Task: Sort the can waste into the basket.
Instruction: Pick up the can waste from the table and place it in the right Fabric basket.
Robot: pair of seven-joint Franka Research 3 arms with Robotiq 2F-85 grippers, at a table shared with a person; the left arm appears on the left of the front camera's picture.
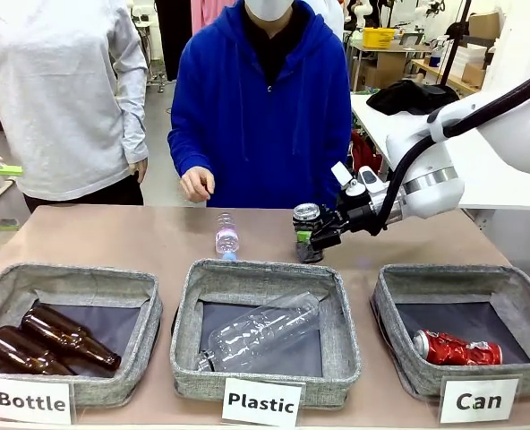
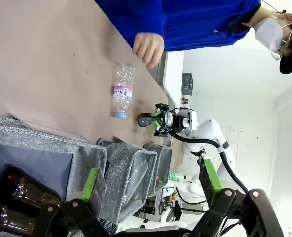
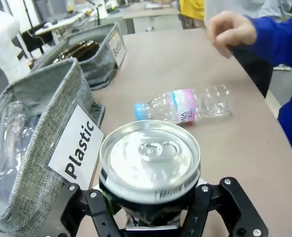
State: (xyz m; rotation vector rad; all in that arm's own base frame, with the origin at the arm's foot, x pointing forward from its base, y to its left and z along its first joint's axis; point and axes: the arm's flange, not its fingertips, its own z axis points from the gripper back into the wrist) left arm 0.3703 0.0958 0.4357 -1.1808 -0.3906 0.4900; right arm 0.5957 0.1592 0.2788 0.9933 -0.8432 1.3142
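The right end effector (image 1: pixel 312 235) has its two fingers closed around the black can (image 3: pixel 150 165), whose silver top faces the wrist camera. In the front view the can (image 1: pixel 306 215) sits in the grip just above the desk (image 1: pixel 113 237), behind the middle basket; whether its base has left the desk is hard to tell from here. So the step in hand looks like the pick-up of the second can.

Just left of the grip lies a small clear plastic bottle (image 1: pixel 226 238) with a pink label, and beyond it a person's hand (image 1: pixel 196 184) rests at the far edge of the desk, well apart from the can.

The red can (image 1: pixel 456 348) already lies on the dark floor of the basket (image 1: pixel 388 309) marked "Can", at the near right. The middle basket, marked "Plastic" (image 1: pixel 186 309), holds a large clear bottle, and the left one, marked "Bottle" (image 1: pixel 5 285), holds brown glass bottles.

The left end effector (image 2: pixel 148 190) hangs behind and to the left of the left basket with fingers spread wide, holding nothing.

Next, the right arm likely needs to lift the black can, carry it right and nearer over the rim of the "Can" basket, and only then open. The lift should clear the basket wall, and the black can may sit unevenly in the grip.
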